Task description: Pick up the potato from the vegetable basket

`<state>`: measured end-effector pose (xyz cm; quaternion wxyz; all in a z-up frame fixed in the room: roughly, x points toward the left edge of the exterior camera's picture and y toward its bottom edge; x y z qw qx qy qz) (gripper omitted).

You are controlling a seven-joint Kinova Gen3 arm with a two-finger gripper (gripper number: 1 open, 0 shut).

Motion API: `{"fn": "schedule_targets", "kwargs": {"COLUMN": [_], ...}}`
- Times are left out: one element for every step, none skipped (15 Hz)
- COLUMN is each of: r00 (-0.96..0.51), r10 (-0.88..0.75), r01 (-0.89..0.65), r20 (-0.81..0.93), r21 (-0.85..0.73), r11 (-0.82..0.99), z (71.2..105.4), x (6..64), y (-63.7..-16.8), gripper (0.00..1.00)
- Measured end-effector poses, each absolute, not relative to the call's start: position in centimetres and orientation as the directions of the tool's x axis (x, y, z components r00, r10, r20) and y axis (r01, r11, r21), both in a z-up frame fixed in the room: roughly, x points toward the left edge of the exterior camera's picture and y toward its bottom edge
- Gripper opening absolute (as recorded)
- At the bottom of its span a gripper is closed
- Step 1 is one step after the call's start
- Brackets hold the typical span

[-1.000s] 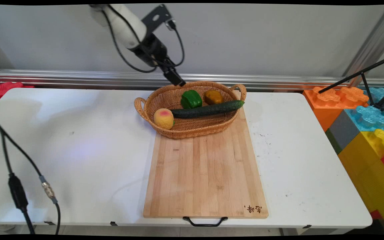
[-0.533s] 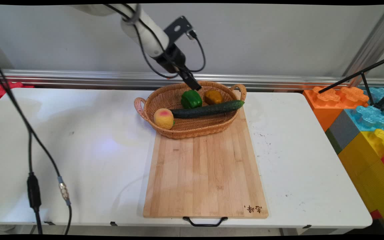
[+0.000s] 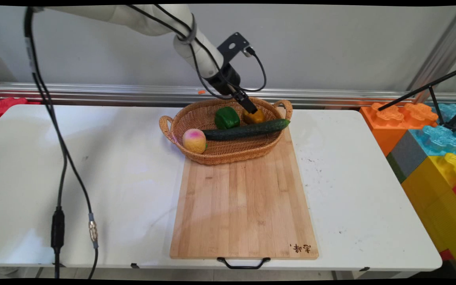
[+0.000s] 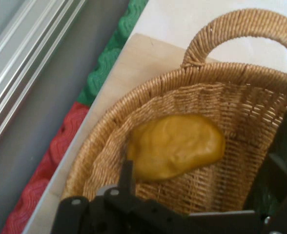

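A wicker basket [image 3: 220,160] rests on the far end of a wooden cutting board [image 3: 244,206]. In it lie a yellow-brown fruit [image 3: 257,117], a green pepper [image 3: 227,117], a dark cucumber [image 3: 247,129] and a peach [image 3: 194,140]. My gripper [image 3: 248,106] reaches down into the basket's back right, right at the yellow-brown fruit. In the hand view that fruit [image 4: 175,146] sits against the basket's wall [image 4: 241,102], and my gripper [image 4: 202,165] is open with a finger on each side of it. The fruit lies on the basket floor.
Black cables [image 3: 57,158] hang over the table's left side. Large coloured blocks [image 3: 430,134] stand beyond the right edge, with a black tripod leg [image 3: 426,87] above them. An aluminium rail [image 3: 93,93] runs along the wall, and red blocks [image 3: 2,105] sit at the far left.
The arm has swung right and down, carrying the gripper from the basket's back rim past the green pepper to the yellow-brown fruit. The hanging cables shifted right. The basket's contents have not moved.
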<state>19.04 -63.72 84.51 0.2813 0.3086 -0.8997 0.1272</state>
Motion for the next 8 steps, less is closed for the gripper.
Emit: {"fn": "schedule_targets", "kwargs": {"r00": [-0.664,-0.673,-0.692,-0.714,-0.736,-0.757,-0.782,-0.808], "r10": [-0.468,-0.456,-0.433,-0.407,-0.38,-0.352,-0.317,-0.278], "r01": [-0.614,-0.605,-0.585,-0.562,-0.536,-0.509,-0.475,-0.436], "r20": [0.584,0.583,0.578,0.57,0.56,0.55,0.536,0.52], "r21": [-0.069,-0.079,-0.097,-0.119,-0.14,-0.16,-0.183,-0.209], "r11": [0.786,0.792,0.805,0.819,0.832,0.846,0.861,0.876], "z": [84.2,84.1,83.9,83.6,83.3,83.0,82.7,82.4], "x": [18.7,18.5,18.3,18.0,17.8,17.6,17.4,17.2], "y": [-64.1,-64.3,-64.7,-65.0,-65.3,-65.6,-65.8,-66.0], "gripper": [1.0,1.0,1.0,1.0,1.0,1.0,1.0,1.0]}}
